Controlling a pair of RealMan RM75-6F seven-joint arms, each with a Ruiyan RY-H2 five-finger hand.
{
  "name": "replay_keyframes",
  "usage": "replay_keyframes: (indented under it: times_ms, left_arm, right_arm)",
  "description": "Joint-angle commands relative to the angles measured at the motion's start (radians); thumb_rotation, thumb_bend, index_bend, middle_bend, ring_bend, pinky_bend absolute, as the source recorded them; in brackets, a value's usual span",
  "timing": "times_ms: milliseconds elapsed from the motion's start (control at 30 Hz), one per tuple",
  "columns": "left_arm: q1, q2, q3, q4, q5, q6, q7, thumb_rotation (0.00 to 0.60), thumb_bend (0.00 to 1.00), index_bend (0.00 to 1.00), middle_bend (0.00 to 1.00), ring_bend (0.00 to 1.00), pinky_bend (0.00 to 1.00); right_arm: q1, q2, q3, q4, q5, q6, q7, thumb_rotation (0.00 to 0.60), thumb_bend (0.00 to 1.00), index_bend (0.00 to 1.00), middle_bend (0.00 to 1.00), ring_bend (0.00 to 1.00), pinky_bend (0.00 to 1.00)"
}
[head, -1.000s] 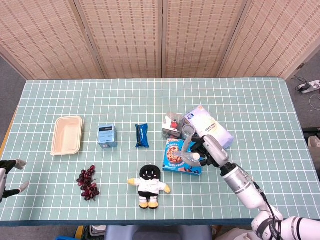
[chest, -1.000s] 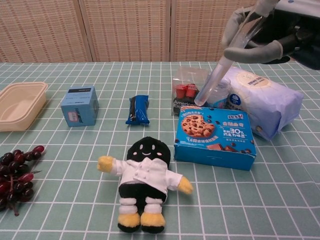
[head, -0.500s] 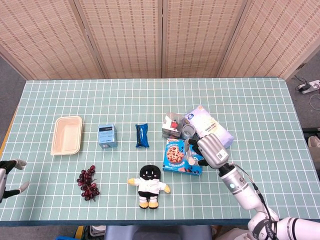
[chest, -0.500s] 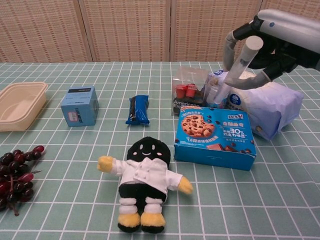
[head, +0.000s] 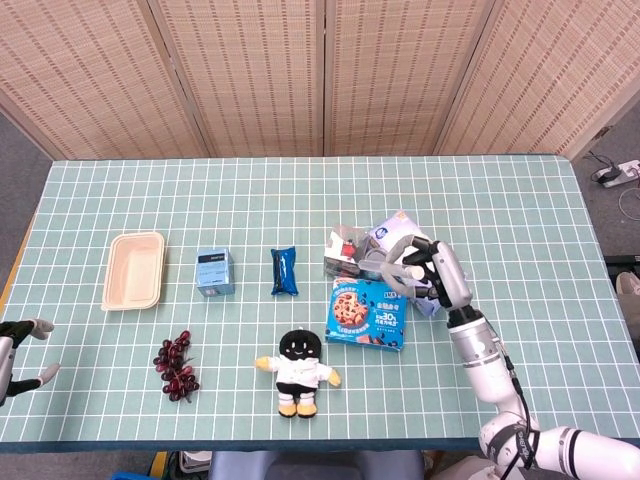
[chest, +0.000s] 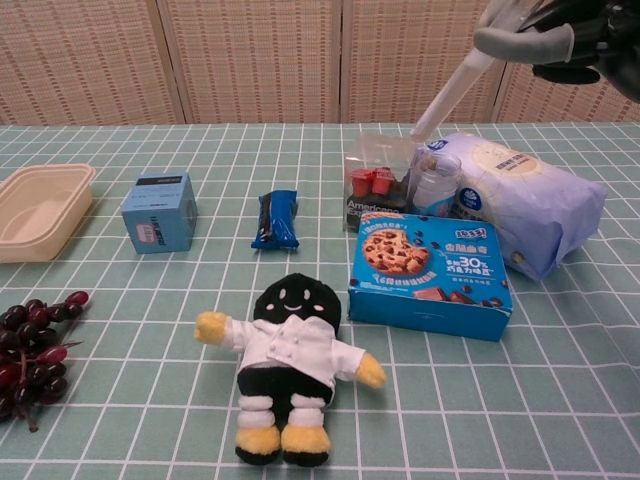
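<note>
Gripping a translucent plastic tube (chest: 448, 92), the right hand (head: 432, 277) hangs above the cluster of packages on the right half of the green gridded table (head: 300, 190). In the chest view the right hand sits at the upper right corner of the frame, fingers (chest: 525, 42) wrapped round the tube's upper end, and the tube slants down to the left so its lower tip hangs above a small clear jar (chest: 436, 184) without touching it. That jar stands between a clear box of small red-lidded cups (chest: 376, 177) and a pale lavender pack of wipes (chest: 525, 198), which lies on its side. Just in front of them lies a blue chocolate-chip cookie box (chest: 430, 275), flat on the table.

Nearer the middle, a black plush doll in a white coat (chest: 289, 360) lies on its back, and behind it a dark blue snack wrapper (chest: 276, 219) lies flat. Further left stand a small light blue carton (chest: 160, 212) and a beige tray (chest: 38, 212), with a bunch of dark red grapes (chest: 30, 352) near the front edge.

The left hand (head: 14, 345) shows only at the left edge of the head view, off the table, fingers apart and holding nothing.
</note>
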Motion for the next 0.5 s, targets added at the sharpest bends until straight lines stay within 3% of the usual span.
replay_keyframes:
  times_ms: [33, 500]
  left_arm:
    - [0.000, 0.000, 0.000, -0.001, 0.000, 0.000, -0.001, 0.600, 0.19, 0.46, 0.44, 0.34, 0.44]
    - [0.001, 0.001, 0.001, -0.002, 0.001, 0.001, -0.001, 0.600, 0.19, 0.46, 0.44, 0.34, 0.44]
  right_arm:
    - [0.000, -0.008, 0.008, 0.012, 0.014, -0.001, -0.003, 0.600, 0.43, 0.77, 1.00, 1.00, 1.00]
    - [0.007, -0.026, 0.049, 0.045, 0.096, -0.020, -0.062, 0.600, 0.43, 0.77, 1.00, 1.00, 1.00]
